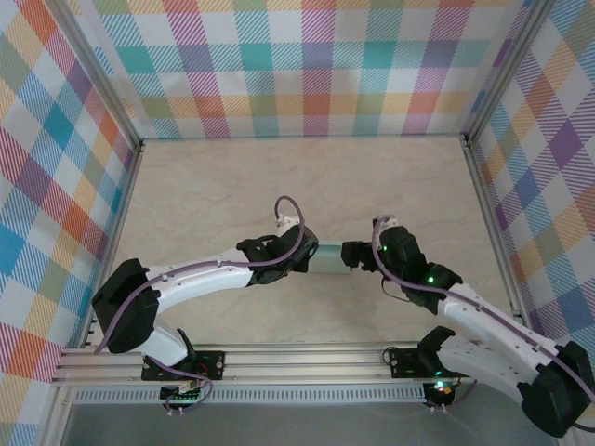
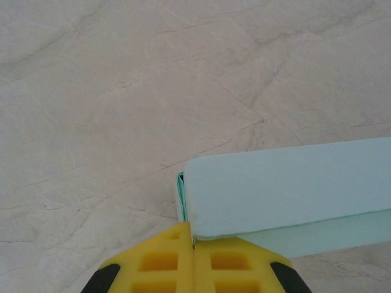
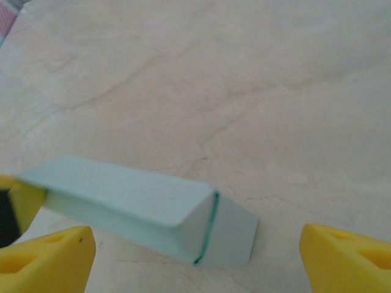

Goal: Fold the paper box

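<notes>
- right gripper: jaws are spread wide. the yellow fingers straddle the near end of the box. one finger is just beside its lower side wall and the other is well apart. nothing is held.
- box: a closed mint-green rectangular tube held up above the table by the left gripper, at mid-table between the two grippers. the end face toward the right gripper looks shut, with a dark green seam line down one edge.
- left gripper: fingers are pressed together right at the corner of the far end of the box. a card edge is pinched between them.
- step in hand, as judged: seat the end flap on the right side while the left side braces the box.
- procedure: leave the left gripper in place as the anchor. bring the right jaws square to the end face, centred on the box, before closing.
- procedure: press the flap along the long axis, toward the left gripper, so that the box does not pivot.
- caution: the card is thin. squeezing the side walls is likely to dent them or spring the seam open, so use light contact.
- caution: the box is clear of the table, so an off-centre push may swing the box.
- beyond the box: bare table up to the plaid walls.
</notes>
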